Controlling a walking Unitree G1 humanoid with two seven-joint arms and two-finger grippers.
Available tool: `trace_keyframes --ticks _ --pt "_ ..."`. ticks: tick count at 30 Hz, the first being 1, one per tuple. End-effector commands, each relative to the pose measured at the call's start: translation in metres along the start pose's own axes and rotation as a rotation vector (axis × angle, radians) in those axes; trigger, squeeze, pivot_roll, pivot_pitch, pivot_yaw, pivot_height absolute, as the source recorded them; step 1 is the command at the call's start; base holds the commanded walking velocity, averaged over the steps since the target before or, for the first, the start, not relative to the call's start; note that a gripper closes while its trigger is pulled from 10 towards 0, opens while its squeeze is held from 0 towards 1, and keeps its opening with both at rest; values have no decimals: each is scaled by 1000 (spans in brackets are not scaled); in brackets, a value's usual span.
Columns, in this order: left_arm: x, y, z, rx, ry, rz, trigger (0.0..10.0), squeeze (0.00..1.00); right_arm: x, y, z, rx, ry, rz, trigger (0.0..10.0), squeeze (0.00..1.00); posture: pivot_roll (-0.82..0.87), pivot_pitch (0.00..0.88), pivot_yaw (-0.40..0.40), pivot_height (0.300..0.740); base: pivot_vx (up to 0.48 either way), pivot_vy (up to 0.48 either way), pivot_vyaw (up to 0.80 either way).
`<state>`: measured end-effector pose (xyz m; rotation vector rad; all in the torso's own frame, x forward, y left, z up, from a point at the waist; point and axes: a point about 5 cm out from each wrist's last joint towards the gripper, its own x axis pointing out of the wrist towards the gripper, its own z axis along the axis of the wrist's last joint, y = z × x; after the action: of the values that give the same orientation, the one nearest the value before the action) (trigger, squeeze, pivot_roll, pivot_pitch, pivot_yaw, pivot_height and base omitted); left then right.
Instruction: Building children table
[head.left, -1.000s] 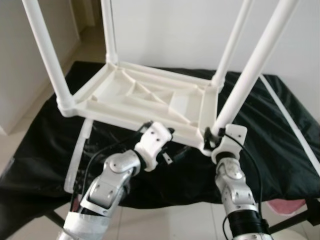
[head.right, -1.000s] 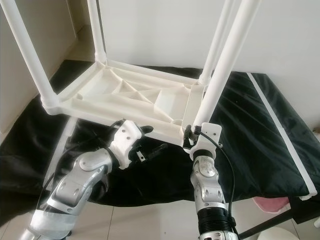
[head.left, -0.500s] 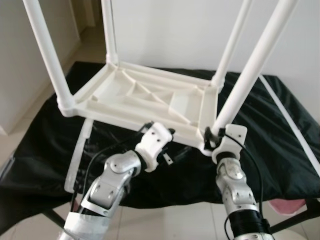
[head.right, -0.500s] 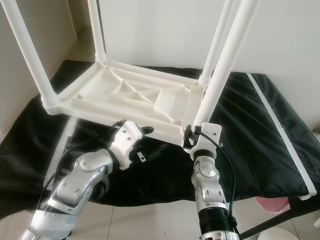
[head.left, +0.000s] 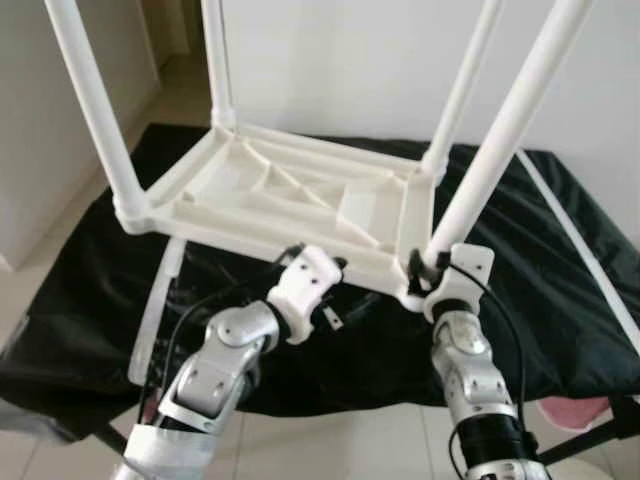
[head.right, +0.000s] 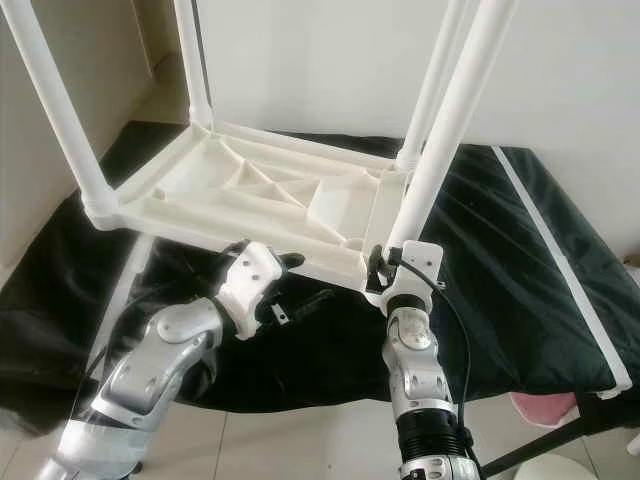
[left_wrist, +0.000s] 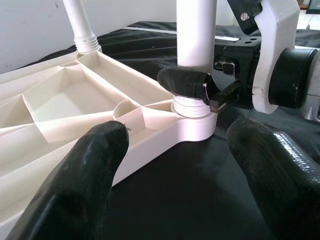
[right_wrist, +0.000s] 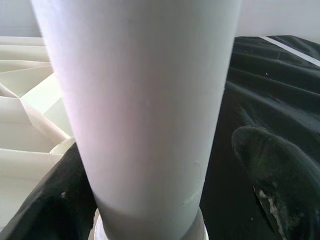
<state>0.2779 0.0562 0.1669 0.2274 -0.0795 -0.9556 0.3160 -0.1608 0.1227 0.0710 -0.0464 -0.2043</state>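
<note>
A white plastic children's table (head.left: 270, 195) lies upside down on a black cloth (head.left: 80, 300), all of its legs pointing up. My right gripper (head.left: 425, 268) is at the base of the near right leg (head.left: 500, 150). Its fingers straddle the leg (right_wrist: 145, 115), one fingertip (right_wrist: 50, 200) against it and the other fingertip (right_wrist: 272, 175) a little apart. My left gripper (head.right: 308, 280) is open at the table's front edge. One of its fingers (left_wrist: 85, 170) is over the ribbed underside and the other finger (left_wrist: 277, 165) over the cloth, facing the leg socket (left_wrist: 192, 117).
A flat white strip runs along the cloth at the left under the table's corner. A thin white strip (head.left: 580, 250) runs along the cloth at the right. Something pink (head.left: 575, 412) is on the floor at the lower right. A wall stands close behind.
</note>
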Motion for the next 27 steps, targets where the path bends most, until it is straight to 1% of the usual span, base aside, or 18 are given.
trace_keyframes --ticks 1,5,9,15,18,22,23,24,27 --pt "-1 -2 1 -4 1 -11 10000 0 1 -5 0 7 -2 -17 10000 0 97 2 -53 740 0 0 0" --pt "-1 -3 -2 12 18 -18 10000 0 0 -4 -2 2 3 -10 10000 0 96 6 -48 740 0 0 0" --pt "-2 1 1 -2 6 -8 10000 0 3 -3 1 3 -10 -1 10000 0 91 21 -37 740 0 0 0" --pt "-2 1 0 6 14 -7 10000 0 4 -2 3 3 -22 10 10000 0 91 17 -36 740 0 0 0" --pt "-3 1 0 2 10 -7 10000 0 4 -1 4 10 -28 38 10000 0 88 14 -41 740 0 0 0" --pt "-7 0 -4 5 24 -7 10000 0 4 1 6 19 -34 87 10000 0 84 8 -44 740 0 0 0" --pt "-8 0 -6 4 28 -7 10000 0 3 1 6 18 -35 118 10000 0 83 5 -47 740 0 0 0" --pt "-8 0 -6 4 28 -7 10000 0 3 1 6 18 -35 118 10000 0 83 5 -47 740 0 0 0" --pt "-11 -1 -9 5 39 -9 10000 0 2 1 6 8 -37 177 10000 0 81 0 -53 740 0 0 0"
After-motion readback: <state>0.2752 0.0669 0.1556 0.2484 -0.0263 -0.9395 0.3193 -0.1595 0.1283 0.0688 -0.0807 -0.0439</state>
